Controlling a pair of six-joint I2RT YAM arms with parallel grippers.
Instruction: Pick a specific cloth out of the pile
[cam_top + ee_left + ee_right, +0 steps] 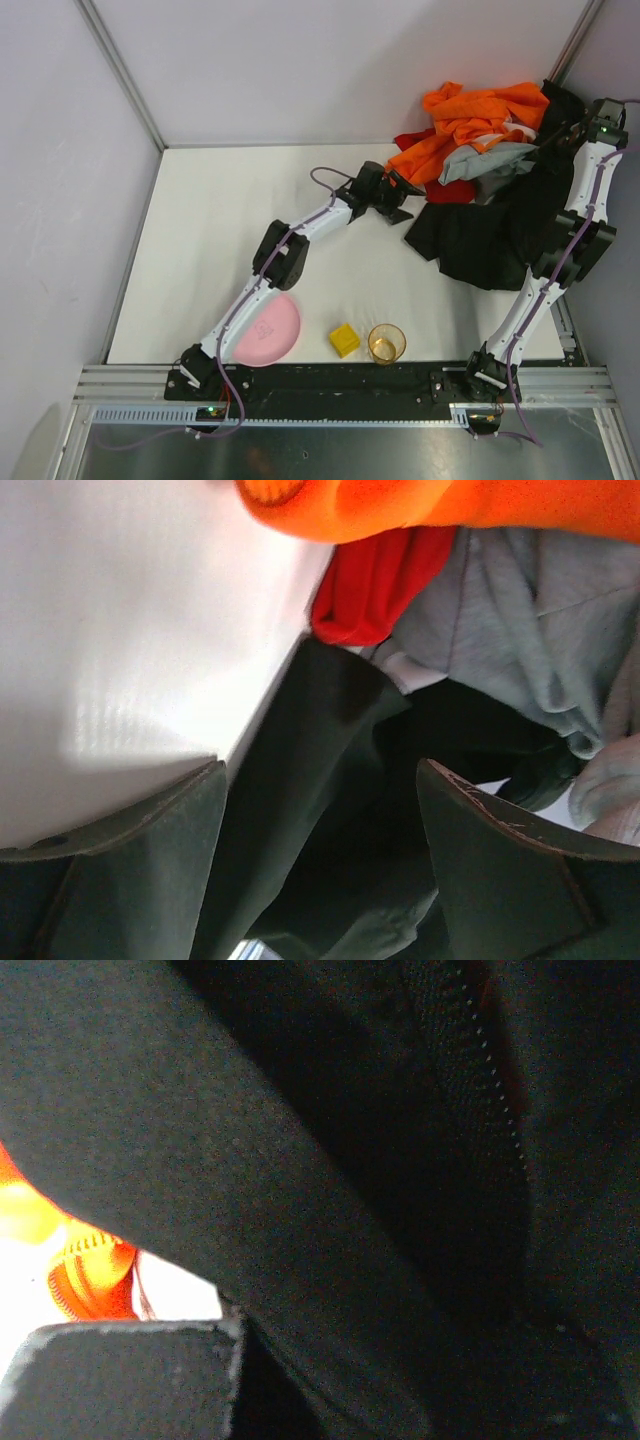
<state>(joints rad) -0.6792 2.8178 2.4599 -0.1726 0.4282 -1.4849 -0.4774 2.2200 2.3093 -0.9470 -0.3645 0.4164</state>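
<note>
White walls stood around a white tabletop (pixel 200 230). From above, the pile (pixel 490 190) sat at the far right corner. An orange garment (pixel 470 115) lay on top of it, a grey cloth (pixel 490 160) was under that, and a big black garment (pixel 490 240) spread out toward the near side. The red cloth (pixel 455 190) peeked out at the left side of the pile, under the orange one and next to the grey one. The left end effector (pixel 395 195) was down by the left edge of the pile, just beside the red cloth. The right end effector (pixel 560 130) was up at the far right, deep in the black garment. A pink plate (pixel 268 335), a yellow block (pixel 344 339) and a glass cup (pixel 386 343) sat near the front edge, well apart from the pile.

From the left wrist, the left end effector (pixel 320 870) had its two fingers spread wide with nothing pinched between them. The black garment (pixel 320 780) lay in front of it. The red cloth (pixel 375 585) was farther ahead, tucked under the orange garment (pixel 450 505) and beside the grey cloth (pixel 530 630).

From the right wrist, the black garment (pixel 350 1160) filled almost all the view. A bit of orange (pixel 90 1275) showed at the left. Only one finger (pixel 120 1380) could be seen, so I could not tell if the right end effector was spread or pressed together.
</note>
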